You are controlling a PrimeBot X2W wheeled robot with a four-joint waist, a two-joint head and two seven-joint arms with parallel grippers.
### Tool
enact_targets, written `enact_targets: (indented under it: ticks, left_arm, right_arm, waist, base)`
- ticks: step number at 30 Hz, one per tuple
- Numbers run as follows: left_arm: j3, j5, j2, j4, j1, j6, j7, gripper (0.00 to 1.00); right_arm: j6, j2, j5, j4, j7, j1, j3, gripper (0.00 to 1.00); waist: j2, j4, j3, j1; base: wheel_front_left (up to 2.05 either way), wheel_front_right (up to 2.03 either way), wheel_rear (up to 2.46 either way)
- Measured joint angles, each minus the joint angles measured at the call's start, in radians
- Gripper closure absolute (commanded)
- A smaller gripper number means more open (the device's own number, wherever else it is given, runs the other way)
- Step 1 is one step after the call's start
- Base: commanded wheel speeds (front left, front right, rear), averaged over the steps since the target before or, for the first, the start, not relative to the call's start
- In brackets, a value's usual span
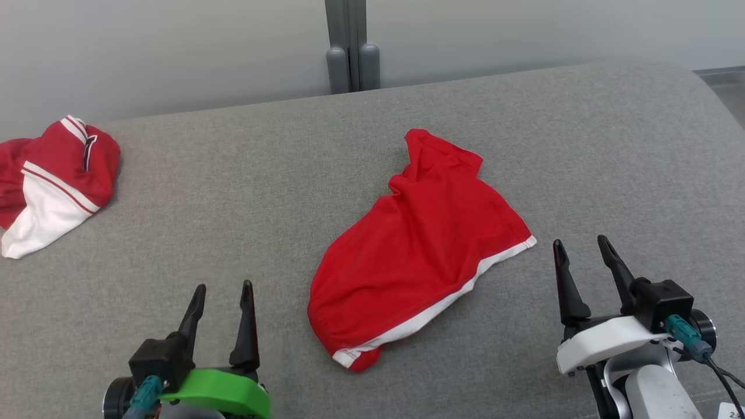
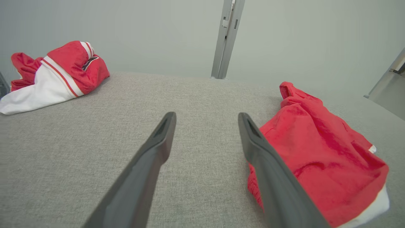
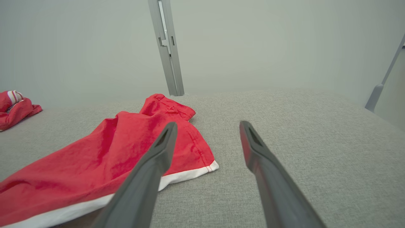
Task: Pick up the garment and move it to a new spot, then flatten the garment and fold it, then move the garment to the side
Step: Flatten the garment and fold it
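A: Where lies the crumpled red cloth garment with the white hem (image 1: 416, 250)?
B: Mid grey fabric worktop (image 1: 233, 192), between left tool (image 1: 224, 285) and right tool (image 1: 581, 240), touching neither.
A: Their state?
B: Both released, fingers apart, empty.

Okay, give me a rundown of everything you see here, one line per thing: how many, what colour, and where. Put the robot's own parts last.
padded surface: one, grey fabric, spanning the scene under everything
red garment: one, red with a white hem band, rumpled at the middle of the surface, between the two grippers
red-and-white garment: one, red and white with stripes, bunched at the far left edge
upright post: one, grey, behind the far edge at the middle
wall: one, pale grey, behind the surface
left gripper: one, dark fingers on a green mount, near left, open and holding nothing
right gripper: one, dark fingers on a white mount, near right, open and holding nothing
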Motion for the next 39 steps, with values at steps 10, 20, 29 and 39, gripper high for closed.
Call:
enact_targets:
  ticks: [10, 20, 29, 39]
  left_arm:
    - [0.201, 0.133, -0.128, -0.005, 0.142, -0.078, -0.001, 0.0]
    - [0.296, 0.221, -0.186, 0.025, 0.159, -0.141, -0.001, 0.0]
    - [0.268, 0.247, -0.203, 0.086, 0.163, -0.193, -0.002, 0.0]
    - [0.019, 0.089, -0.209, 0.206, 0.123, -0.272, 0.089, 0.0]
  right_arm:
    - [0.0, 0.0, -0.002, 0.01, 0.0, 0.0, 0.004, 0.0]
    - [0.0, 0.0, 0.003, 0.022, 0.0, -0.002, 0.038, 0.0]
    - [0.0, 0.0, 0.007, 0.023, 0.0, -0.003, 0.043, 0.0]
    - [0.0, 0.0, 0.007, 0.026, 0.0, -0.006, 0.041, 0.0]
  waist:
    - [0.0, -0.006, -0.021, 0.0]
    - [0.0, 0.001, -0.025, 0.0]
    - [0.0, 0.005, -0.018, 0.0]
    - [0.0, -0.002, 0.003, 0.0]
  base:
    - [0.0, 0.0, 0.0]
    - [0.0, 0.0, 0.0]
    - [0.0, 0.0, 0.0]
    - [0.0, 0.0, 0.0]
